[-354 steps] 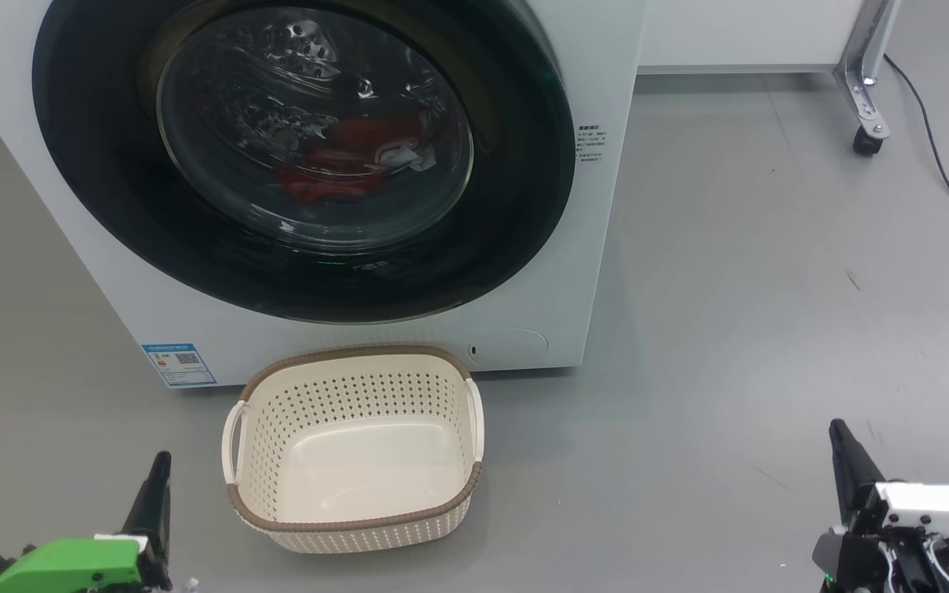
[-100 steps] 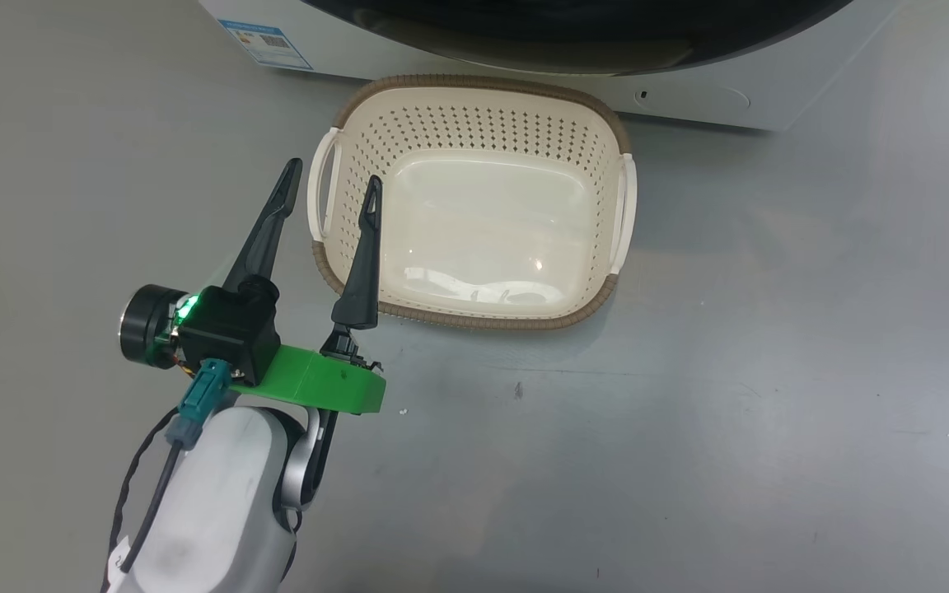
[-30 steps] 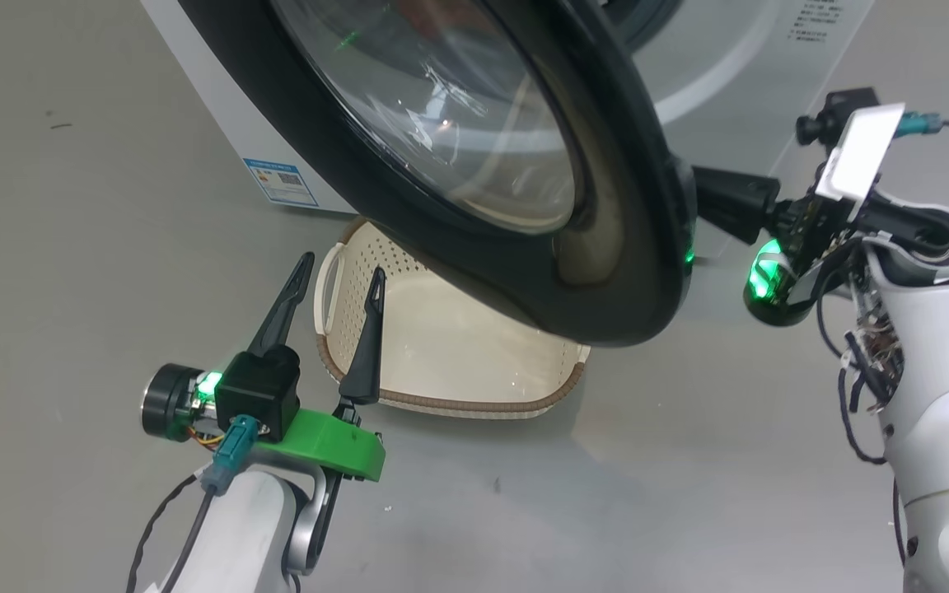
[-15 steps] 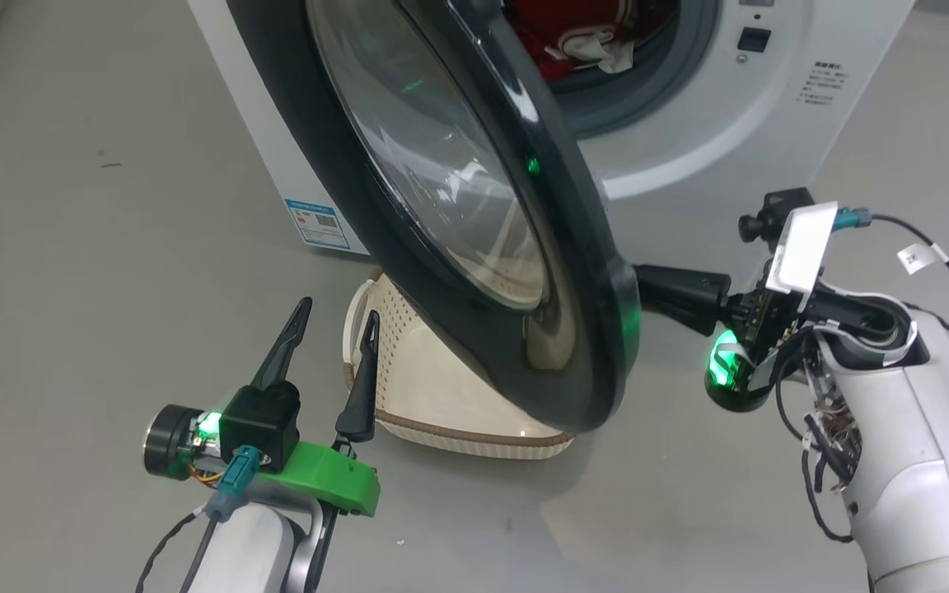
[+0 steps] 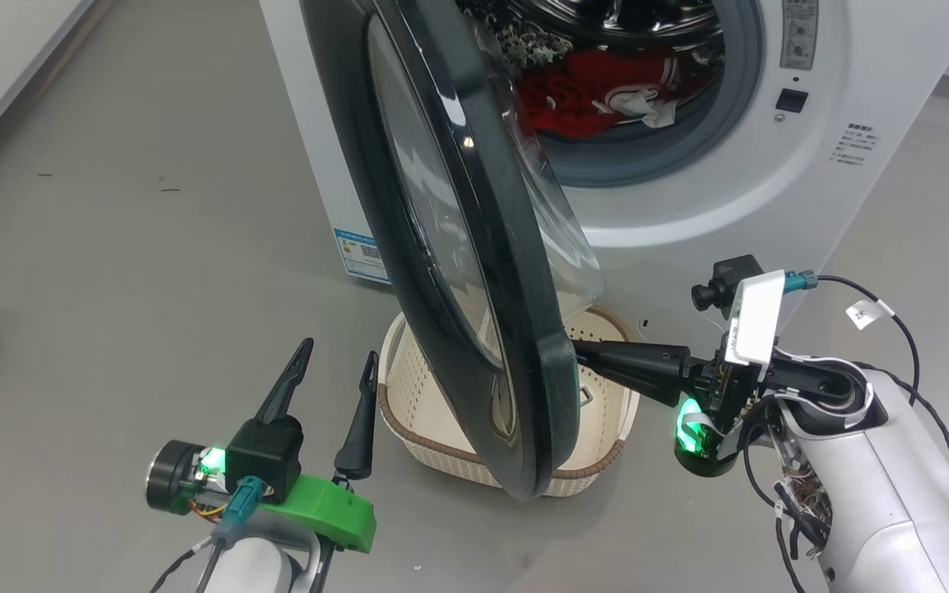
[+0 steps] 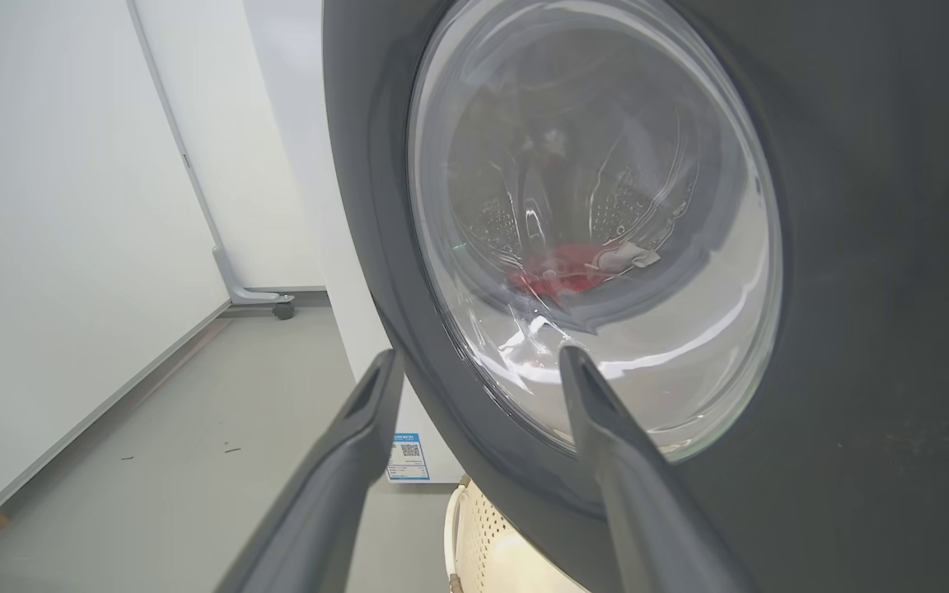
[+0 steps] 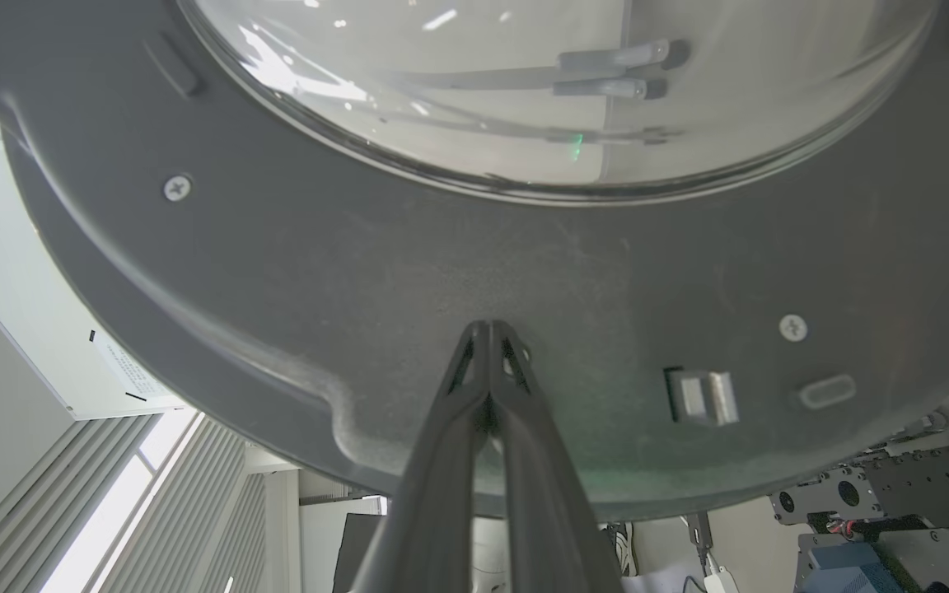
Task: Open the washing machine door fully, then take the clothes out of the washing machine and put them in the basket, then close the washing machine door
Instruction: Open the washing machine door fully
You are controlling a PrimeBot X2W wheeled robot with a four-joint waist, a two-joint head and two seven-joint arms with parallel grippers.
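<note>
While one door (image 5: pixel 441 247) hangs partly open over one basket (image 5: pixel 588 472), it is touched by the right gripper (image 5: pixel 583 353), fingers closed; the left gripper (image 5: pixel 338 354) is held with fingers wide; clothes (image 5: pixel 590 95) are seen in the washing machine (image 5: pixel 771 189).

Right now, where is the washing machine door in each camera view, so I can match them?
Head view: washing machine door in the centre, nearly edge-on, standing open over the basket.
Left wrist view: its outer face, centre and right.
Right wrist view: its inner face, across the top and middle.
Shared landmark: the door's glass window.
</note>
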